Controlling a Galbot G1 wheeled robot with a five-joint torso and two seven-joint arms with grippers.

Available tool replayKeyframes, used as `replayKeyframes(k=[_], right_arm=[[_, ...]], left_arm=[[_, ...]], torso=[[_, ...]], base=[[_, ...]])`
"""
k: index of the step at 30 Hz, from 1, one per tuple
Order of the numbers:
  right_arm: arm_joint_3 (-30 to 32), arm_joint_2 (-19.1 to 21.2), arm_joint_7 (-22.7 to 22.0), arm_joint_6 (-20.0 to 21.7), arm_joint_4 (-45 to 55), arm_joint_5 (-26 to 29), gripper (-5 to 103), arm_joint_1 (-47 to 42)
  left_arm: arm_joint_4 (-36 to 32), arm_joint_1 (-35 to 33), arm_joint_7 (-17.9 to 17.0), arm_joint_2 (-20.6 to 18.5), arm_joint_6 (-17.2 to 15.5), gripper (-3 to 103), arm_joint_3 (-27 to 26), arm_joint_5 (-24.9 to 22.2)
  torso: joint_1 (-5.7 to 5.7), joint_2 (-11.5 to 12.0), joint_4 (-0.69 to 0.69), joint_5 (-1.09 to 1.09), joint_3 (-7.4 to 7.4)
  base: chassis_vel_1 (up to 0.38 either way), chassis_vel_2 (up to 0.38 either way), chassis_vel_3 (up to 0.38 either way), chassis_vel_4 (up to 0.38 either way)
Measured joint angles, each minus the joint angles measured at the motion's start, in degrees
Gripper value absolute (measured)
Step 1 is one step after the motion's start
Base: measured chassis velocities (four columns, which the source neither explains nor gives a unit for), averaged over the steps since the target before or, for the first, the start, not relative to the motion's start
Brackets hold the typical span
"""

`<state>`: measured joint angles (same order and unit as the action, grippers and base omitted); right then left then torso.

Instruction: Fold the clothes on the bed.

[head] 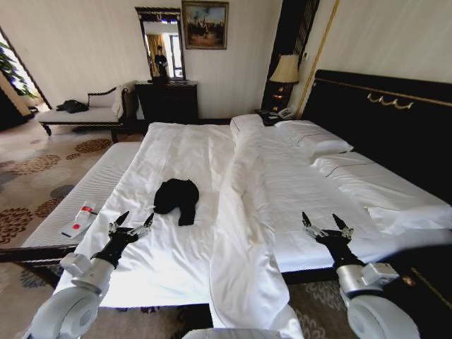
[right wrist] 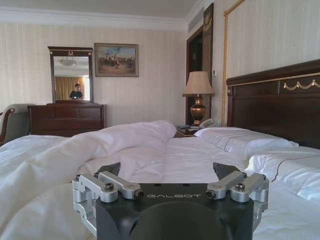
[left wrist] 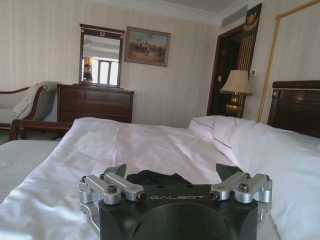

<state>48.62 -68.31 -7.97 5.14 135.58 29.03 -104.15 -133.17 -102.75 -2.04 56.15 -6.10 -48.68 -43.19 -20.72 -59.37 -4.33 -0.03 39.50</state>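
Lying crumpled in a dark heap, the black T-shirt sits on the white duvet on the left half of the bed, roughly midway across its width, apart from both grippers. Lettering not legible from here.

Left gripper hovers over the duvet near the foot of the bed, just short of the shirt and slightly to its left; jaws spread wide, nothing between them. From the left wrist view the gripper points across the bed with the T-shirt showing as a low dark mound directly ahead between the fingertips.

Right gripper hangs over the right half of the mattress at the bed's near side, well away from the shirt; jaws likewise wide, holding nothing. Its wrist view shows the gripper facing the bunched ridge of duvet and the pillows by the dark headboard.

White ribbed bench runs along the bed's left side, small items resting on it
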Motion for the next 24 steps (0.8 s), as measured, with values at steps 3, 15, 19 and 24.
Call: replayKeyframes(k=[3, 15, 19, 24], right_arm=[[-0.37, -0.42, 0.01, 0.16, 0.3, -0.09, 100, -0.17], [-2.86, -2.3, 0.18, 1.29, 2.73, -0.12, 100, -2.13], [-5.8, -3.39, 0.61, 3.13, 5.36, 0.6, 100, -4.54], [-7.68, -3.76, 1.21, 4.29, 7.39, 2.24, 100, -5.95]], left_arm=[[0.0, 0.17, -0.06, 0.07, -0.03, 100, 0.14, 0.05], [0.03, 0.29, -0.19, 0.35, -0.1, 100, 0.44, 0.35], [-0.01, 0.6, -0.34, 0.42, -0.21, 100, 0.75, 0.53], [-0.01, 0.42, -0.37, 0.55, -0.22, 100, 0.79, 0.69]], torso=[[0.0, 0.0, 0.0, 0.01, 0.0], [0.0, 0.0, 0.0, 0.0, 0.0], [0.0, 0.0, -0.02, 0.02, 0.0], [0.0, 0.0, 0.0, -0.02, 0.0]], base=[[0.147, 0.154, -0.159, -0.154], [0.08, 0.073, -0.075, -0.072], [0.0, 0.0, 0.0, 0.0], [0.0, 0.0, 0.0, 0.0]])
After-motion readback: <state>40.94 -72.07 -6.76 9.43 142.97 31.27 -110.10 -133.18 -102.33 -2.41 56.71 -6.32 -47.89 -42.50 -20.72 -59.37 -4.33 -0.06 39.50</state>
